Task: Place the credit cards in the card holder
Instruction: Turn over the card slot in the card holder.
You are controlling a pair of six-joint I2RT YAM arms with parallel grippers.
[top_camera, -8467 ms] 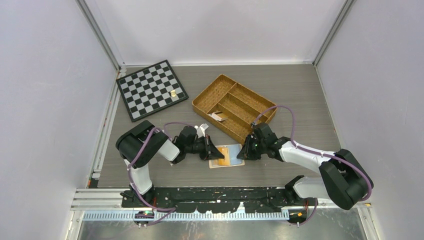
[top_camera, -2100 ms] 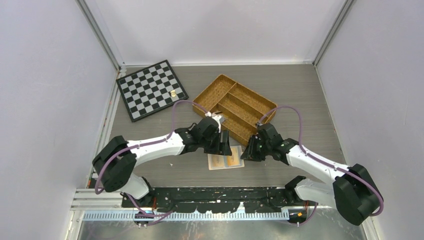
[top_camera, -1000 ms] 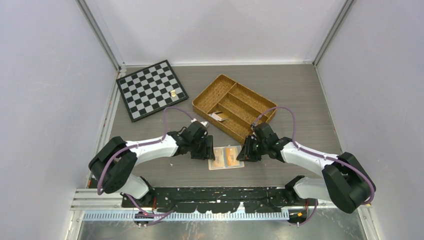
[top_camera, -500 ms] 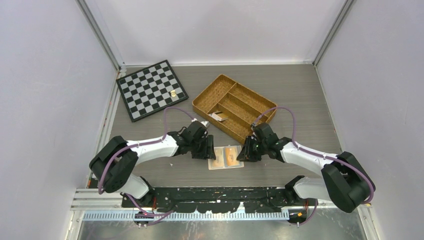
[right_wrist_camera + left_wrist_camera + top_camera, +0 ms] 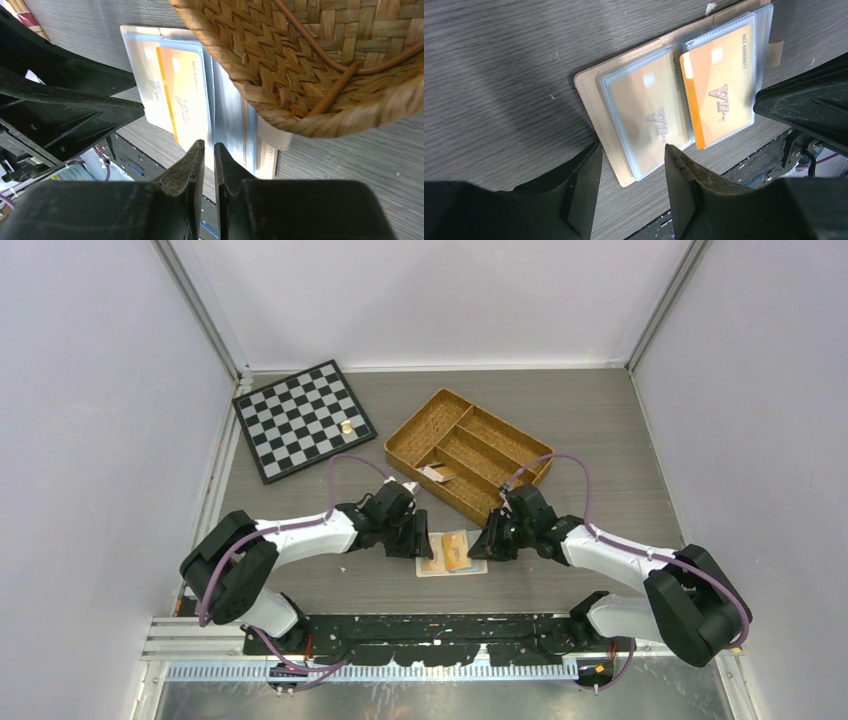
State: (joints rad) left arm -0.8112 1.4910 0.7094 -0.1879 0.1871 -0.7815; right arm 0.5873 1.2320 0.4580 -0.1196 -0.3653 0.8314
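The card holder (image 5: pixel 440 568) lies open on the table between both arms, its clear sleeves facing up. In the left wrist view a pale tan credit card (image 5: pixel 654 112) sits fully in the left sleeve, and an orange credit card (image 5: pixel 719 95) lies in the right sleeve, slightly askew. My left gripper (image 5: pixel 631 172) is open, its fingers straddling the near corner of the holder's leather edge (image 5: pixel 599 125). My right gripper (image 5: pixel 209 149) has its jaws almost together with nothing visible between them, tips over the sleeves beside the orange card (image 5: pixel 182 100). From above, the left gripper (image 5: pixel 418 543) and right gripper (image 5: pixel 478 545) flank the holder.
A woven wicker divided tray (image 5: pixel 500 435) stands just behind the holder, its rim (image 5: pixel 310 65) close over my right gripper; a small packet (image 5: pixel 436 473) lies in it. A chessboard (image 5: pixel 303 418) with a small gold piece sits at the back left.
My right gripper has moved only a little over the holder and its jaws are still almost together. The orange card now lies slightly tilted and further left. The left arm has turned and its gripper has opened.
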